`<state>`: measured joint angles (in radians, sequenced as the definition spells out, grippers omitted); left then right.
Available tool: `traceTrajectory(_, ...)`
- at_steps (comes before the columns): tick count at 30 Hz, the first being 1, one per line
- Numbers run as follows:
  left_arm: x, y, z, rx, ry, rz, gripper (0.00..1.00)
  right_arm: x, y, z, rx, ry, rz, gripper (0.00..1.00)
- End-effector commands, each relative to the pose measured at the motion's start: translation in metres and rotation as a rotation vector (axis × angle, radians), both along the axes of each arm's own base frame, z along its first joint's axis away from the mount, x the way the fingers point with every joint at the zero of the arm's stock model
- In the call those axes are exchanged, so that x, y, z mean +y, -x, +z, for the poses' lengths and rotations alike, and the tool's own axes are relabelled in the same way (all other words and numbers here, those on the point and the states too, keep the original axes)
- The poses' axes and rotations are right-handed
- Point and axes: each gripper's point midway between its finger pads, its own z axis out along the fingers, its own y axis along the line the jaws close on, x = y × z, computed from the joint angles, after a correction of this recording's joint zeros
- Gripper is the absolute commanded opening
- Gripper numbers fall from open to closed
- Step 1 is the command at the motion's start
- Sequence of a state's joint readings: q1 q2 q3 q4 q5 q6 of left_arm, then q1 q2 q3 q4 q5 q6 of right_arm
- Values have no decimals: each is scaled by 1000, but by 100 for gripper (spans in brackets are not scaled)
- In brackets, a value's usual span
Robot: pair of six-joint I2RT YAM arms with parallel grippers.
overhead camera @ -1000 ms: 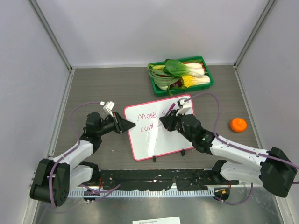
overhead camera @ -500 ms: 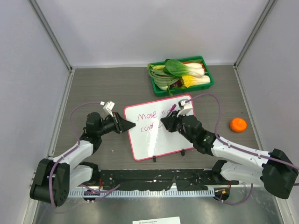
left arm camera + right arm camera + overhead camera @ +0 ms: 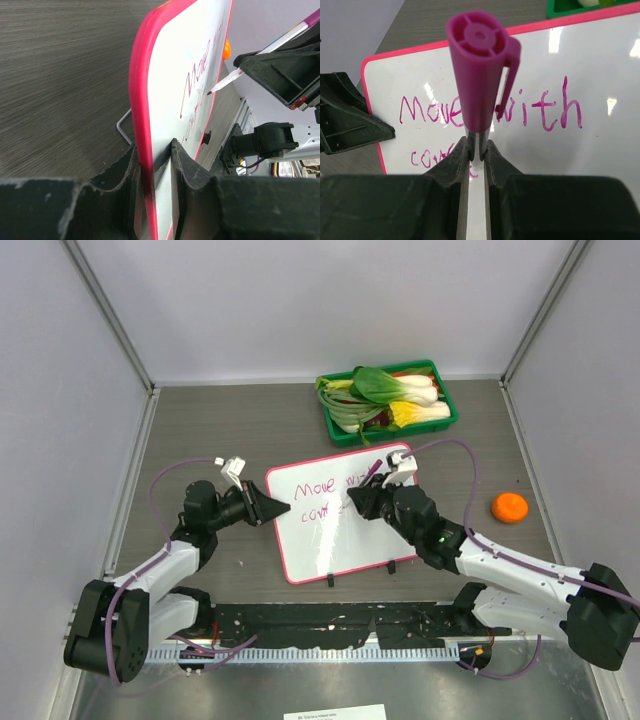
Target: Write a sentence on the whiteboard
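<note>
The whiteboard point(image 3: 325, 535), white with a pink-red frame, lies tilted in the middle of the table, with pink writing "Move with" and "con" on it. My left gripper point(image 3: 283, 507) is shut on its left edge; the left wrist view shows the frame point(image 3: 142, 125) pinched between the jaws. My right gripper point(image 3: 352, 502) is shut on a magenta marker point(image 3: 479, 75), held over the board's second line. In the left wrist view the marker tip point(image 3: 212, 91) is at the board face beside the writing. The right wrist view shows the board point(image 3: 600, 150) behind the marker.
A green tray point(image 3: 448, 415) of bok choy and other vegetables stands at the back right. An orange fruit point(image 3: 509, 507) lies on the table at the right. Two small black feet point(image 3: 392, 566) hold the board's near edge. Grey walls enclose the table.
My right gripper and marker have shifted slightly right along the second line of writing. The left arm and the board have not moved.
</note>
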<state>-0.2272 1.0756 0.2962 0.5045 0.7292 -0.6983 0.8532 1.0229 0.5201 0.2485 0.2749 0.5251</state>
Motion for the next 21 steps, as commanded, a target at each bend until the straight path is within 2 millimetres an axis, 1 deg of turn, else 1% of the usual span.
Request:
traceTrajectory(1,14,-9,-22,-37,-107,68,0,-1,-14,52,-104,-79,-51,1)
traceTrajectory(5,13,-9,-21,-39,-107,66,0,2,-20,56,-111,-79,-61,1)
traceTrajectory(8,14,-9,-22,-37,-107,68,0,5,-23,54,-108,-70,-63,1)
traceTrajectory(16,14,-9,-22,-37,-109,67,0,0,-28,38,-87,-37,-96,1)
traceTrajectory(21,14,-9,-22,-37,-109,67,0,-1,-25,28,-71,-22,-89,1)
